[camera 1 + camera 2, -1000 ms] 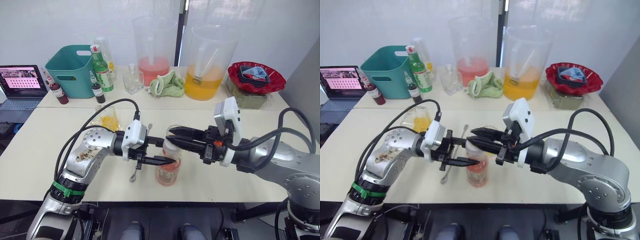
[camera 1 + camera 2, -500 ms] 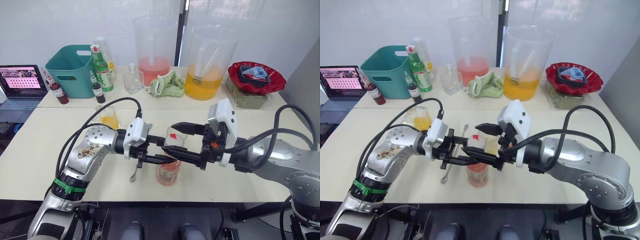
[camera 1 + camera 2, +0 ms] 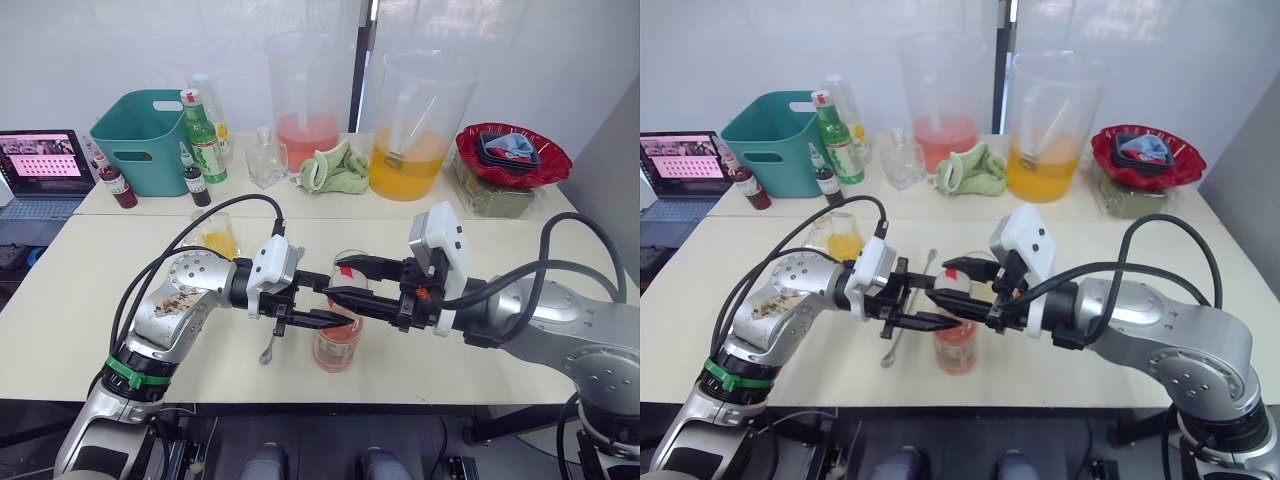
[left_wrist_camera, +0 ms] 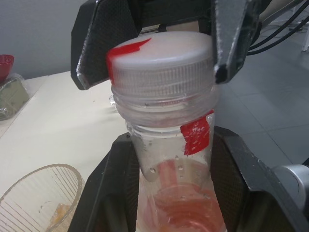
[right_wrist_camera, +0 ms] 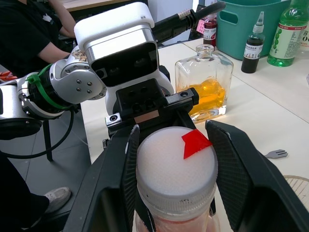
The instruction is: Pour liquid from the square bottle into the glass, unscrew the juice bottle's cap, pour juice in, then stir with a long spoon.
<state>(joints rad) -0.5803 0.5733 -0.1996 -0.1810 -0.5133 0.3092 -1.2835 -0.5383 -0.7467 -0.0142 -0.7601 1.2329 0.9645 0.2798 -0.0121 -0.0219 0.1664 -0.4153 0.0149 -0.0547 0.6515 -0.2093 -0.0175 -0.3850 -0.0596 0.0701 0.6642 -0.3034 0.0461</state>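
So I count two grippers on one juice bottle [image 3: 336, 340], which stands near the front edge of the table [image 3: 90, 300]. My left gripper [image 3: 325, 303] is clamped around its clear neck, and my right gripper [image 3: 345, 280] has its fingers set either side of the cap [image 5: 176, 166]; I can't tell if they're actually squeezing it. The bottle's see-through with pale pink juice [image 4: 186, 212] low inside, and the one white cap has a red tape scrap on top.

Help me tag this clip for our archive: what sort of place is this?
Probably a robotics lab set up as a drink-mixing station, not a real bar: two cream tables against a plain white wall, huge pitchers of coloured liquid, and an open laptop beside the bottles.
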